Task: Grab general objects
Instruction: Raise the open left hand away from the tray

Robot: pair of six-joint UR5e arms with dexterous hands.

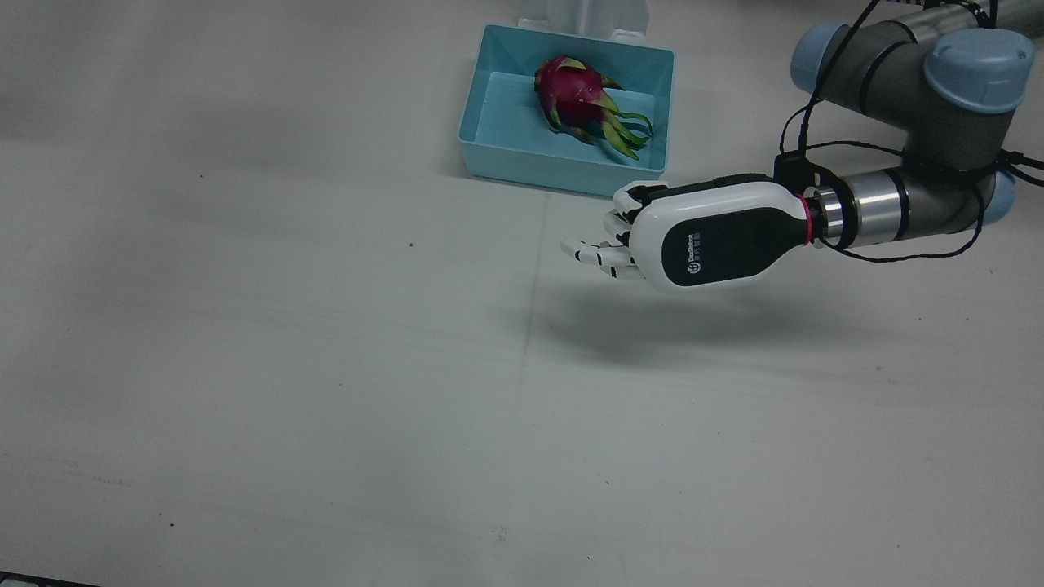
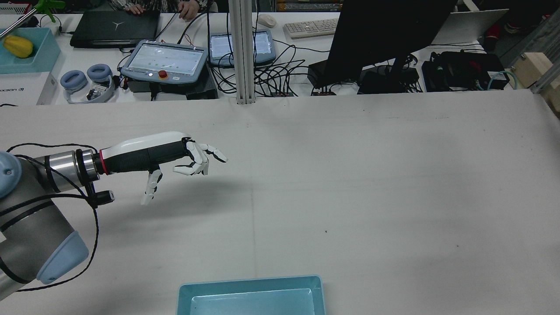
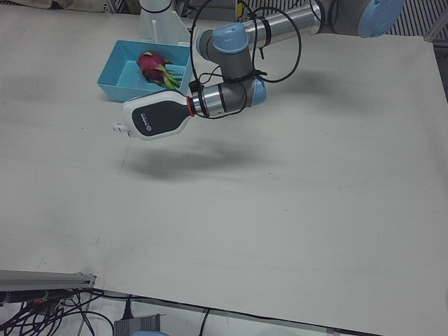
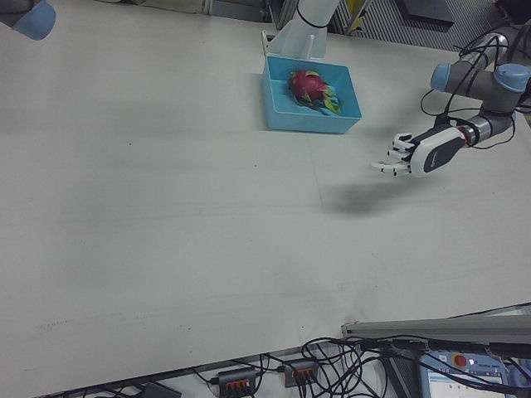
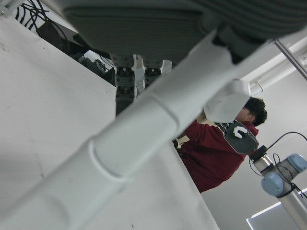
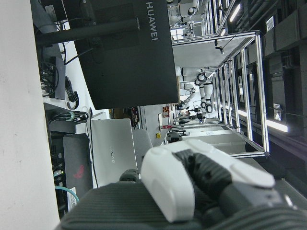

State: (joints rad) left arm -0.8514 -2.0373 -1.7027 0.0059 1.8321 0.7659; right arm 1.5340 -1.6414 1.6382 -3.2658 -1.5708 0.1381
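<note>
A pink dragon fruit (image 1: 581, 96) with green scales lies in a light blue bin (image 1: 489, 155) at the table's robot side. My left hand (image 1: 652, 236) hovers above the table just in front of the bin's near corner, to the view's right, palm down. It is open, its fingers spread and holding nothing. The rear view shows the same left hand (image 2: 175, 159) well clear of the bin (image 2: 249, 288). My right hand (image 6: 192, 187) shows only in its own view, as a white and dark part close to the lens. How it stands is unclear.
Beyond the table's far edge is a desk with a laptop (image 2: 116, 28), two teach pendants (image 2: 164, 59), a keyboard (image 2: 310, 27), a dark monitor (image 2: 385, 39) and a metal post (image 2: 243, 52). A person in a dark red top (image 5: 216, 153) sits there.
</note>
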